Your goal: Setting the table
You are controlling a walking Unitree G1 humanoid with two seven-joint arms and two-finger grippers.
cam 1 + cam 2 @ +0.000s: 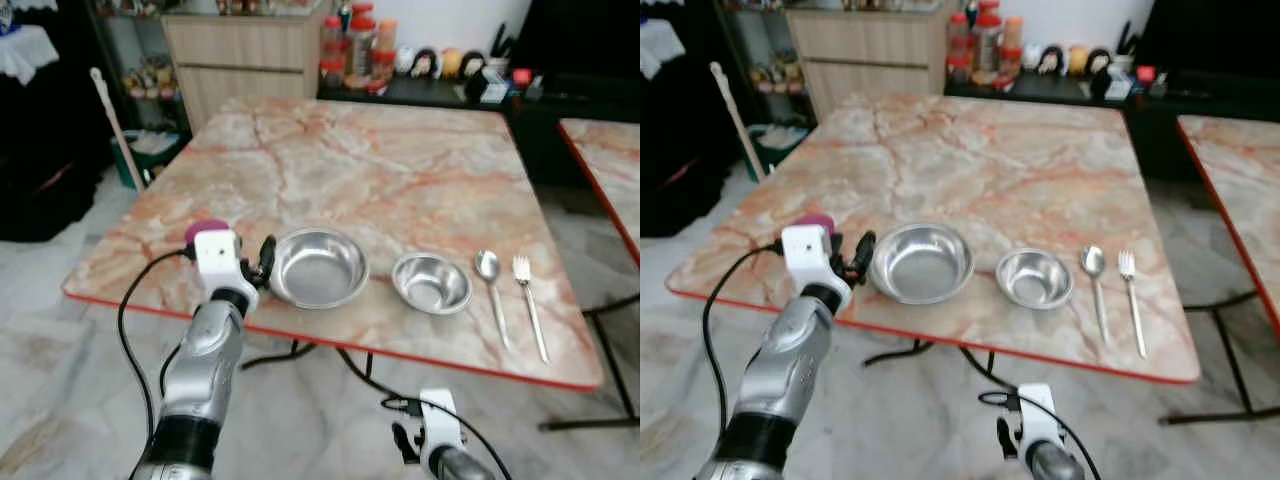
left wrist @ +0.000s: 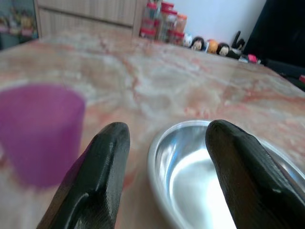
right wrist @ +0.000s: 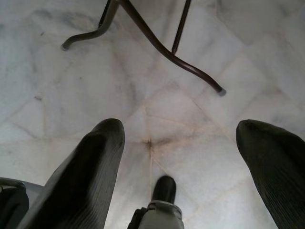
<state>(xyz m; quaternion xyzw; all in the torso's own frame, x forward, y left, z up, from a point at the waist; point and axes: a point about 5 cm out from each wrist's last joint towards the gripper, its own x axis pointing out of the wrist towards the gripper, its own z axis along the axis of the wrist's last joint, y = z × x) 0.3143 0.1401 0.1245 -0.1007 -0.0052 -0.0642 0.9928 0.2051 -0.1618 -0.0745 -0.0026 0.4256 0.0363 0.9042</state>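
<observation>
Left claw (image 1: 266, 262), fingers apart, empty beside large bowl (image 1: 318, 267); spoon (image 1: 491, 291) and fork (image 1: 530, 303) lie front-to-back.

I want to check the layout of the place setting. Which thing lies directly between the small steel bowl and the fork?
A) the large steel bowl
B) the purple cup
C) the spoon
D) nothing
C: the spoon lies between the small steel bowl and the fork.

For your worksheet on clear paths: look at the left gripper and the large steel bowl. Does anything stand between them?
Nothing visible does. The left gripper is open at the table's near edge, its fingers well above the table, short of the rim of the large steel bowl. The purple cup stands off to the side, not between them.
</observation>
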